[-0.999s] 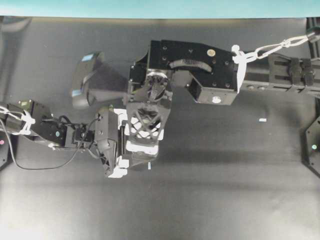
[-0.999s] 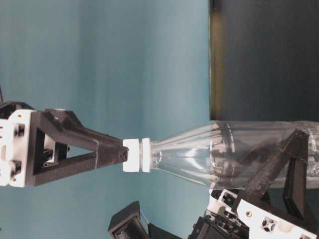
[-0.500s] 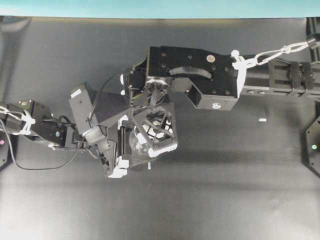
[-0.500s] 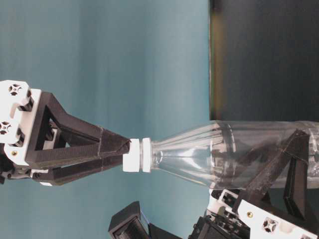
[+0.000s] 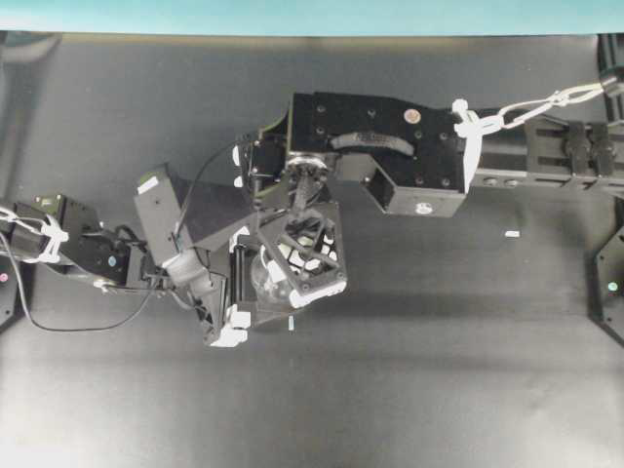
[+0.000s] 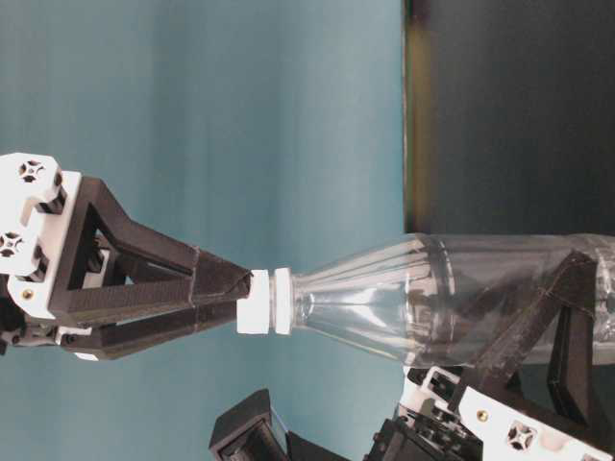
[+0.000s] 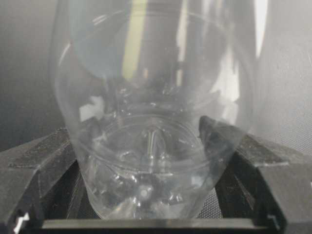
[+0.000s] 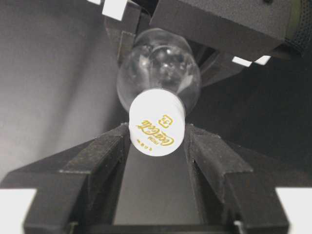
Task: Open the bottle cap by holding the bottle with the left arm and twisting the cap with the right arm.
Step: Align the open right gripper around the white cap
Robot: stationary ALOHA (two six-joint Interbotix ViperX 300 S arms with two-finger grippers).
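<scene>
1. The right gripper (image 8: 157,141) has a finger on each side of the bottle cap (image 8: 157,122); whether it still clamps the cap, I cannot tell.
2. The left gripper (image 7: 151,195) clamps the bottle (image 6: 452,298) near its base, upright on the table (image 5: 439,370).
3. Judged mid-twist: next, a re-grip and another turn.
</scene>
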